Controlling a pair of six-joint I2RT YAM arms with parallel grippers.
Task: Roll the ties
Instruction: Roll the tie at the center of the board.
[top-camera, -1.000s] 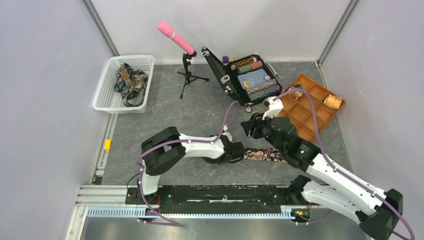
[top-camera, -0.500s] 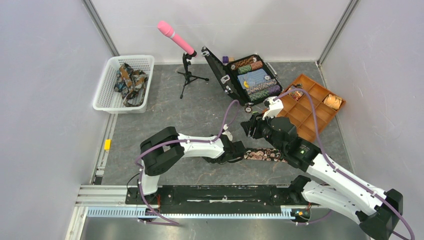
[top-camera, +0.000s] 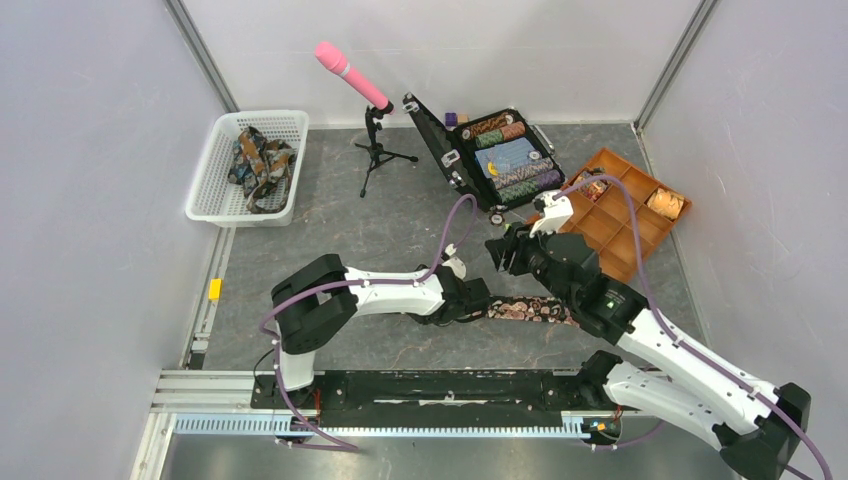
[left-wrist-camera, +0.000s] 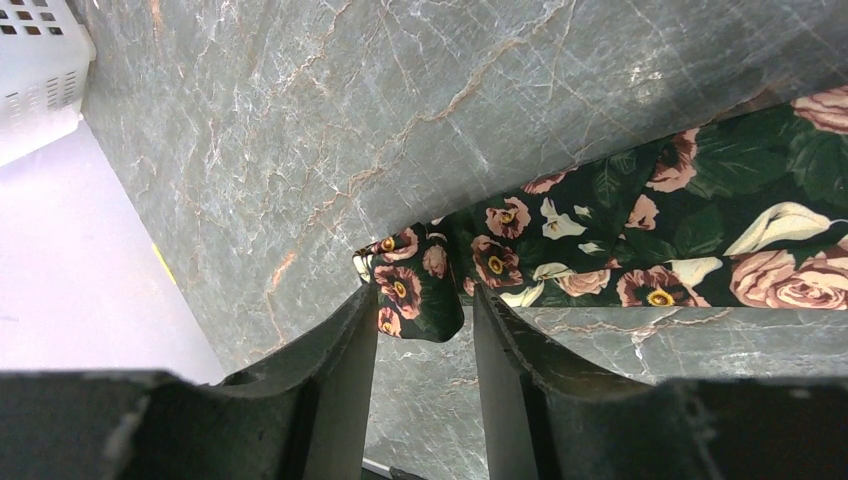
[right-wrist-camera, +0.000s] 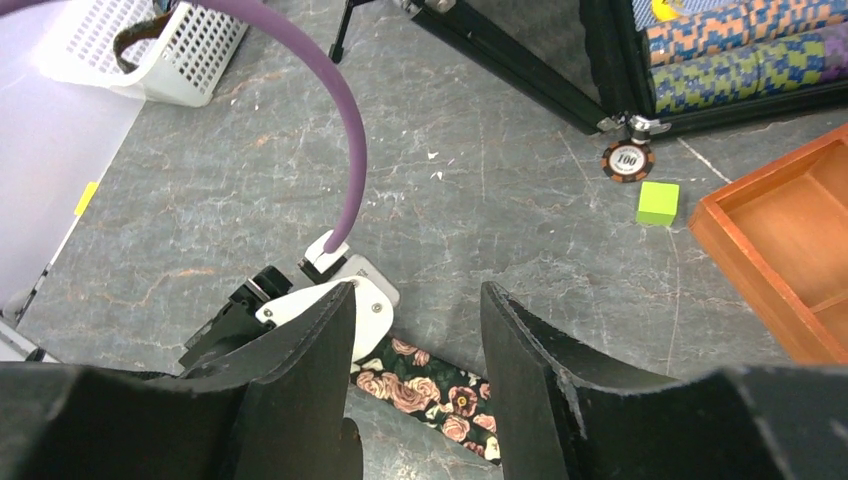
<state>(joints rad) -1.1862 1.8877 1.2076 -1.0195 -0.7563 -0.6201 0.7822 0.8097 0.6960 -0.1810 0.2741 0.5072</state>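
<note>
Tie (top-camera: 530, 309) lies flat on the table near the arms, long axis left-right. Its narrow left end is curled into the part-open gap of the left hand (left-wrist-camera: 425, 330), can't tell if it's pinched or just sitting there, so I'd say left is the arm to start the roll, rightward along the strip. Right hand (top-camera: 503, 250) hovers just behind the tie, half open and empty; basket (top-camera: 204, 170) holds tangled loose ties (top-camera: 255, 160), tray (top-camera: 610, 225) has a tan coil (top-camera: 665, 203) in an edge compartment.
</note>
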